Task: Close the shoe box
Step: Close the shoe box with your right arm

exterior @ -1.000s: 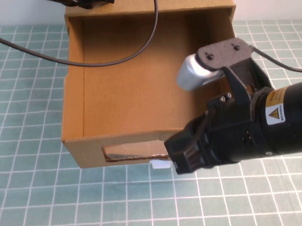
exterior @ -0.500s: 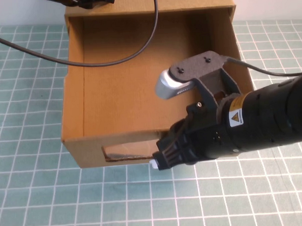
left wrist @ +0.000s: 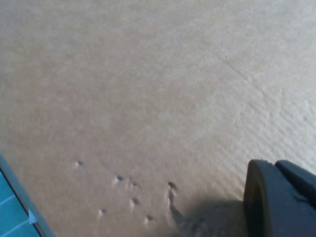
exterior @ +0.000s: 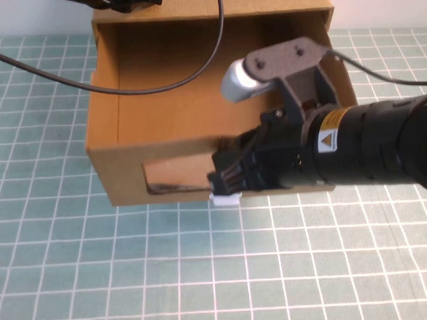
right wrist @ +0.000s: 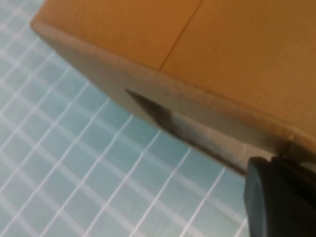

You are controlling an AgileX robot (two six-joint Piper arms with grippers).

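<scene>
So the brown cardboard drawer-style shoe box (exterior: 177,112) sits toward the far middle of the table, its drawer pulled out toward the robot and open on top, plain matte cardboard inside. The front panel has a clear rectangular window (exterior: 177,177) cut into it, and a small white pull tab (exterior: 226,199) pokes out at the bottom edge of that front.

The right gripper (exterior: 225,179), chunky black plastic, is right up against the front panel just above the tab, hiding the window's right half. Can't tell how far apart its fingers are. The arm behind it is a fat black cylinder with a yellow warning sticker (exterior: 330,138), plus a silver camera (exterior: 240,80) on a dark bracket.

The left gripper (exterior: 127,1) is at the box's far left corner, mostly cut off, and I can't tell its opening either. Its wrist view is basically all cardboard with a few small dents.

A black cable (exterior: 162,86) loops over the drawer. The table (exterior: 56,278) is a teal mat with a white grid.
</scene>
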